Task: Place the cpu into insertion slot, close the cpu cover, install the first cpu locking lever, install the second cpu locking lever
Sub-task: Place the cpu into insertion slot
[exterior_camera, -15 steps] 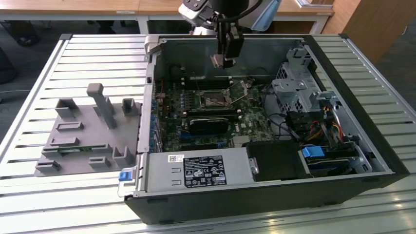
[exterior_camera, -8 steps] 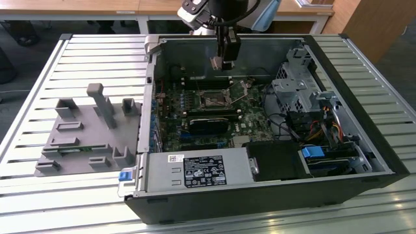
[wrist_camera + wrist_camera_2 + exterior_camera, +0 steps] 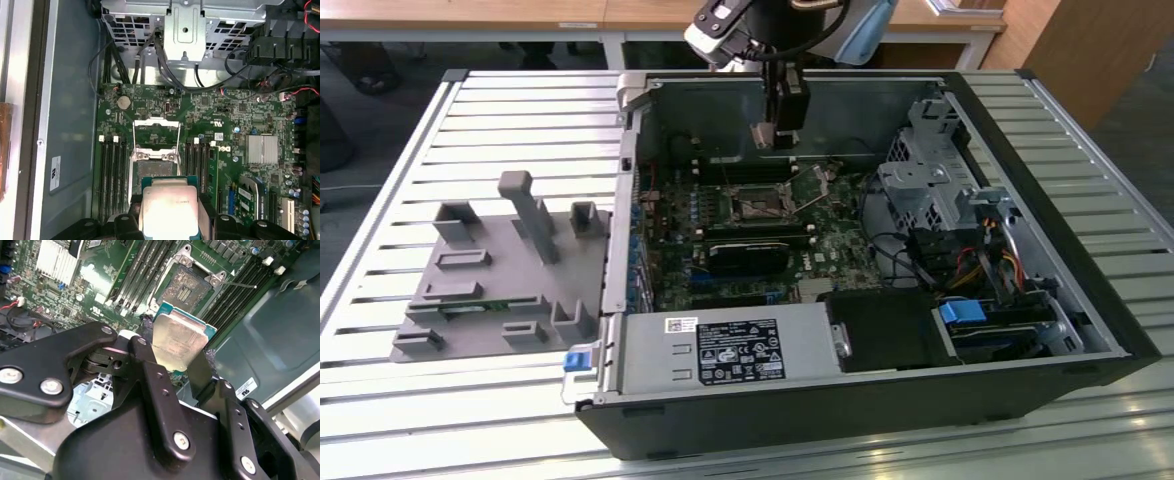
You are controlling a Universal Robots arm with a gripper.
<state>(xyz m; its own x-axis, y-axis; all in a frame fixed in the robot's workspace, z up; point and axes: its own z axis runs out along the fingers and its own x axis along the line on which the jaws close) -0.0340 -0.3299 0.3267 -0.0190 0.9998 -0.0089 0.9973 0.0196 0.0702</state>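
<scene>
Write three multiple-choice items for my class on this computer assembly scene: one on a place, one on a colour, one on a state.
1. Where is the cpu?
A. in the insertion slot
B. on the floor
C. gripped by the end effector

2. What colour is the circuit board around the slot?
A. green
B. red
C. white

3. What state is the insertion slot in?
A. holding a chip
B. open and empty
C. hidden under a fan

Answers:
1 C: the end effector is clamped on the chip above the board.
2 A: green shows in both wrist views.
3 B: its dark centre lies bare.
</scene>
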